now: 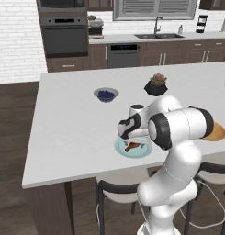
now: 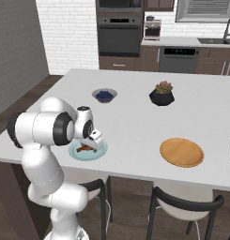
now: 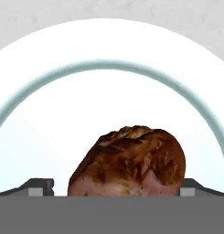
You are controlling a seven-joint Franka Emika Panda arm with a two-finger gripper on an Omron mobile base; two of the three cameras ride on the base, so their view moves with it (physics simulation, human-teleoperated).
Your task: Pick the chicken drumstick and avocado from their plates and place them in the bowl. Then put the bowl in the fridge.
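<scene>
Hand view: gripper (image 3: 113,191) spread wide, holding nothing; finger tips at lower left and lower right flank drumstick (image 3: 131,162), thick end between them, lower centre. Long axis unclear here. Skin glossy, wrinkled, reddish-brown. Under it, smooth pale-blue plate (image 3: 109,73), round, raised rim. Next, I judge: clench.

A small bowl of blueberries (image 1: 105,95) sits on the white counter (image 1: 68,124), well beyond the hand. A potted succulent in a black pot (image 1: 156,86) stands farther off to the hand's right.
</scene>
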